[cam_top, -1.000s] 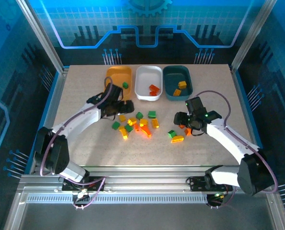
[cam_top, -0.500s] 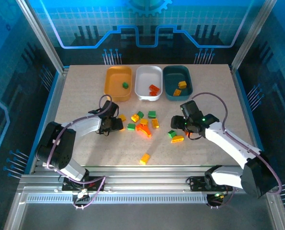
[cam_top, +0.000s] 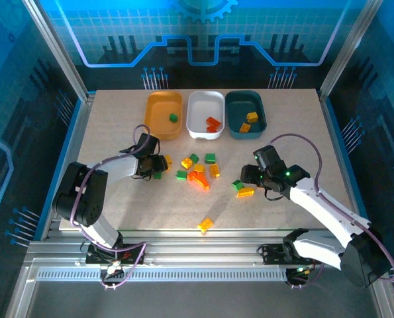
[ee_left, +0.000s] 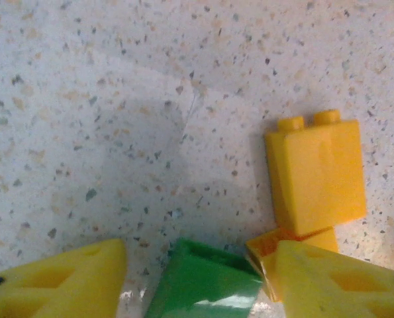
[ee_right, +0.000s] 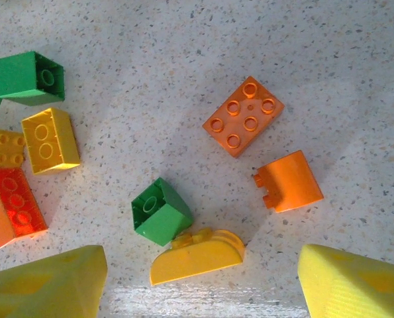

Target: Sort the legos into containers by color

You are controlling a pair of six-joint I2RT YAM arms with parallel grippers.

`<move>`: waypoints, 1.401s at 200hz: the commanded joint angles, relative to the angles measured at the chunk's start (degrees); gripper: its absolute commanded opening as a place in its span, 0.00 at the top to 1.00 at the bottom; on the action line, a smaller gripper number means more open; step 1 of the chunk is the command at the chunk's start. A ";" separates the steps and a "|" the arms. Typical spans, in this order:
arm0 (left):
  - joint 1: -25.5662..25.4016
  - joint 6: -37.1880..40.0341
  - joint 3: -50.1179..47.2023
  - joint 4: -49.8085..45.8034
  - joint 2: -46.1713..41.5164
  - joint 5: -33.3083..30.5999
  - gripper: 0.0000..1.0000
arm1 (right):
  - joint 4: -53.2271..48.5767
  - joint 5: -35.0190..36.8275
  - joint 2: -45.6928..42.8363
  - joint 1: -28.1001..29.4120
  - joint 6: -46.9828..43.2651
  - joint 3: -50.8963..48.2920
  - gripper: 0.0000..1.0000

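Note:
The legos lie in a loose cluster (cam_top: 197,171) mid-table. My left gripper (cam_top: 155,169) is low at the cluster's left end, its jaws either side of a green brick (ee_left: 206,281). The left finger (ee_left: 57,285) stands a little apart from the brick, and the right finger (ee_left: 342,278) sits beside a yellow piece (ee_left: 269,248). A yellow brick (ee_left: 316,172) lies just beyond. My right gripper (ee_right: 200,285) is open above a yellow half-round brick (ee_right: 197,257) and a green brick (ee_right: 160,212). The containers stand at the back: orange-yellow (cam_top: 158,106), white (cam_top: 198,106), teal (cam_top: 236,106).
Two orange bricks (ee_right: 243,116) (ee_right: 289,182) lie past the right gripper. A lone yellow brick (cam_top: 205,225) sits near the table's front edge. The orange-yellow tray holds a green brick (cam_top: 173,118), the white one red-orange bricks (cam_top: 213,124), the teal one yellow bricks (cam_top: 248,121).
My left gripper came down from beside the orange-yellow tray to the cluster's left end and its jaws narrowed. A yellow brick slid toward the front edge. The right gripper shifted slightly.

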 commanded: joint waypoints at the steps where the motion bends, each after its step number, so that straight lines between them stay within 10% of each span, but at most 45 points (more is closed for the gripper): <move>1: 0.61 -1.49 -1.36 -3.29 0.19 1.38 0.44 | -0.37 -0.66 -0.79 3.44 3.31 0.43 0.23; 89: 0.61 -2.46 -7.70 -2.11 -6.72 3.74 0.29 | 3.00 8.32 7.20 26.59 21.24 -0.22 0.22; 197: 0.61 -0.57 -6.79 0.09 -3.88 5.26 0.62 | 2.70 9.97 10.40 30.55 22.29 1.92 0.24; 280: 0.52 -0.47 -4.00 -4.17 -8.45 4.99 0.66 | 3.56 9.57 12.31 28.64 19.12 3.70 0.23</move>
